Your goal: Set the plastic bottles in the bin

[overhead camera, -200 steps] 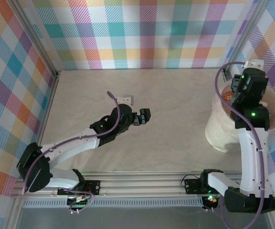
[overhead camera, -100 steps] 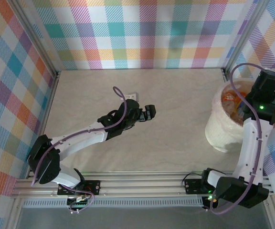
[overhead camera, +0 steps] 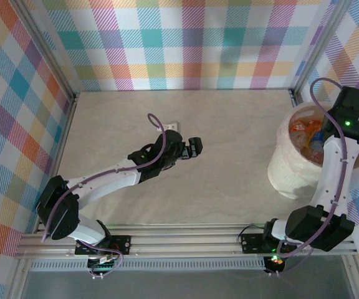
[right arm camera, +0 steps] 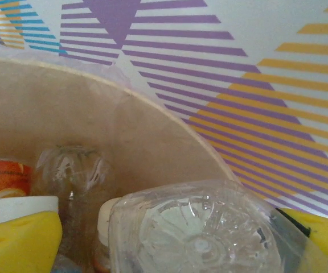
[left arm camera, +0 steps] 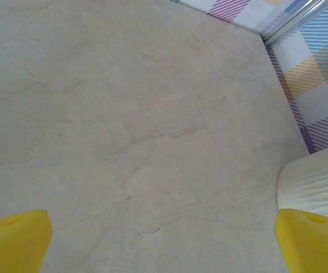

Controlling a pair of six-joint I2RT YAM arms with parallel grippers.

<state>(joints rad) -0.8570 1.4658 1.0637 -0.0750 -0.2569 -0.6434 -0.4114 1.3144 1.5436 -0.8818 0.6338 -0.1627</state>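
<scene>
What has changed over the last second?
The right arm swung right across the bin toward its far rim; the right gripper now stands open around a clear bottle inside it. The left arm reached slightly forward. The left gripper stayed open and empty; the bin stayed put.

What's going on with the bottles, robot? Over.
Left hand open over table. Right hand open at bin, clear bottle between its fingers. Nothing blocking.
</scene>
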